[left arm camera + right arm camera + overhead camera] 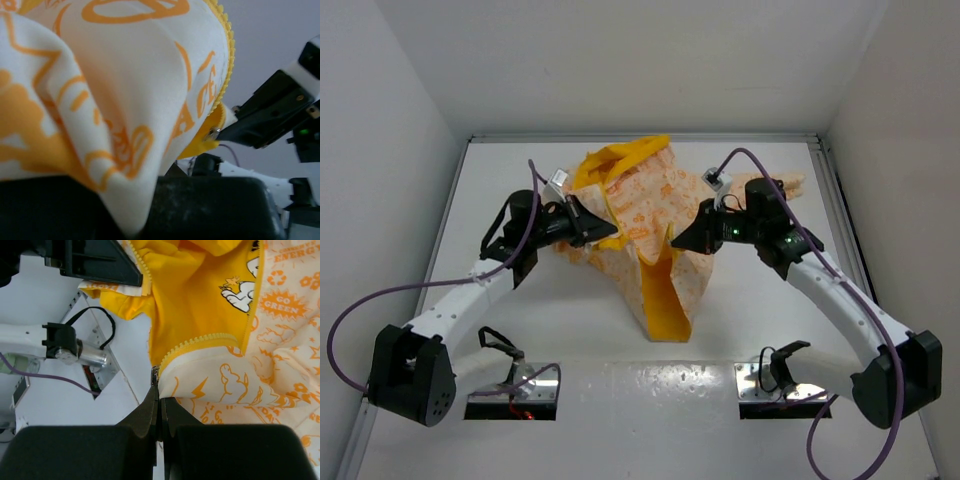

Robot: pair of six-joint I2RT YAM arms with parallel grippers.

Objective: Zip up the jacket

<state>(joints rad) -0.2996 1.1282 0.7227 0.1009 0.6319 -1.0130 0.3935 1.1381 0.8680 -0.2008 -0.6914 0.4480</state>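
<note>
Jacket (655,215) position: front edges held up, unzipped, at the middle of the surface (570,320). Pinching one front panel (140,75) with left tool (612,232); pinching opposite zipper edge (200,342) with right tool (676,240). Judging: aligning zipper ends; next requiring mating both ends squarely.

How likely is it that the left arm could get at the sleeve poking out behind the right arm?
Probably not, as things stand. The left gripper is shut on the front edge of the jacket, and the sleeve lies beyond the right arm, which stands in the way.
</note>
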